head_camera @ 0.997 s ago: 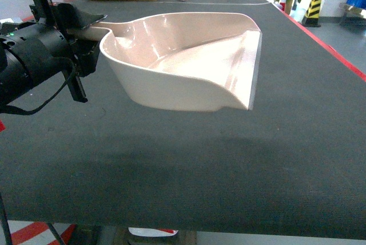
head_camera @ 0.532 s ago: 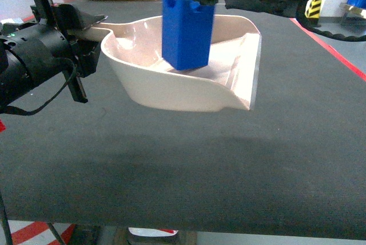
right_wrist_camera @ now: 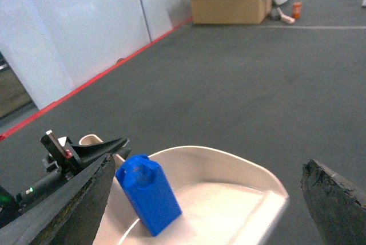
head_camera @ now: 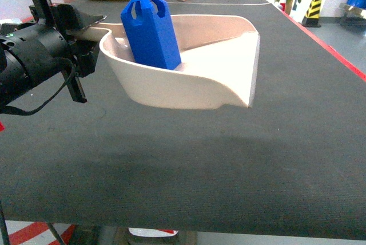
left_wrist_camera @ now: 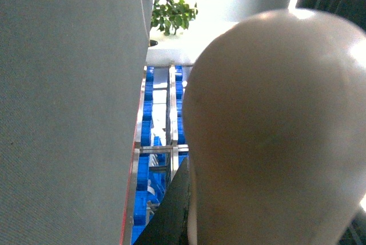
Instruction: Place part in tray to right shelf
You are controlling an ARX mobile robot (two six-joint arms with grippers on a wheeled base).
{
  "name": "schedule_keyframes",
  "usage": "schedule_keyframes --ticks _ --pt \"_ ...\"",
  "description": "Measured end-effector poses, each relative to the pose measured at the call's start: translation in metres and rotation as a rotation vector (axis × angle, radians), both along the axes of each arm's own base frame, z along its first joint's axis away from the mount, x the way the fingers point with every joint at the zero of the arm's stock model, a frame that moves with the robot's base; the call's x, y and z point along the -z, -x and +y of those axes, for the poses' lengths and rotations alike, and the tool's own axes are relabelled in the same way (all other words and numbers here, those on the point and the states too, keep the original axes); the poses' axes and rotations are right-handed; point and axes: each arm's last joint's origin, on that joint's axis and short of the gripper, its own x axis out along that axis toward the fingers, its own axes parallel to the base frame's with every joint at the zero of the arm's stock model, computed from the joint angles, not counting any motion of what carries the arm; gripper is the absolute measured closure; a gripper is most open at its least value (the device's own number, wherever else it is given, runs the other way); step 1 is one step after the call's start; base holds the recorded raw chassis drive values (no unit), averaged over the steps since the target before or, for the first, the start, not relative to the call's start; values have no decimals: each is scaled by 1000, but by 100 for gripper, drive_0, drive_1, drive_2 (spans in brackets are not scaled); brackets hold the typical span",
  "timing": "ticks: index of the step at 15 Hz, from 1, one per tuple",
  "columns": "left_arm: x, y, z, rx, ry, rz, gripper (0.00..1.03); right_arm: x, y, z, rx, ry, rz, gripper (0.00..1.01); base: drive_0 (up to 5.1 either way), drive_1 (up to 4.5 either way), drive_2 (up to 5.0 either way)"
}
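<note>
Once the part point(head_camera: 150, 32) was released into the tray point(head_camera: 229, 93), beneath the opened right end effector point(right_wrist_camera: 206, 199), shelf delivery remained; the left end effector point(head_camera: 86, 24) was clamped on the tray's handle.

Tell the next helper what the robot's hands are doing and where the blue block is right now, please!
Left gripper: shut on the tray handle, holding the tray above the floor.
Right gripper: open, empty, above the tray.
Part: inside the tray, at the handle end, tilted against the back wall.
Done: part is in the tray.
Left: carry the tray to the right shelf, which is in view in the left wrist camera.
</note>
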Motion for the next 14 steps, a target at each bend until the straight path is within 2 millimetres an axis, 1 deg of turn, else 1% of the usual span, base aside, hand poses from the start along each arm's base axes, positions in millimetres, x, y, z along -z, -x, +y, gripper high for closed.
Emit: schedule_keyframes --ticks 2,3,4,5,8,14 --pt "0 0 0 0 0 0 88 5 24 -27 139 35 -117 3 0 0 0" --pt "0 0 0 0 0 0 88 40 67 -70 344 180 -188 3 0 0 0" --pt "0 0 0 -2 0 0 88 83 102 -90 421 290 -162 3 0 0 0" --pt "0 0 0 -2 0 0 88 94 107 -91 415 324 -150 3 0 0 0" --pt "0 0 -1 1 -1 2 88 94 106 -90 405 355 -163 3 0 0 0" --pt "0 0 0 -2 0 0 88 94 106 -90 406 355 -166 3 0 0 0"
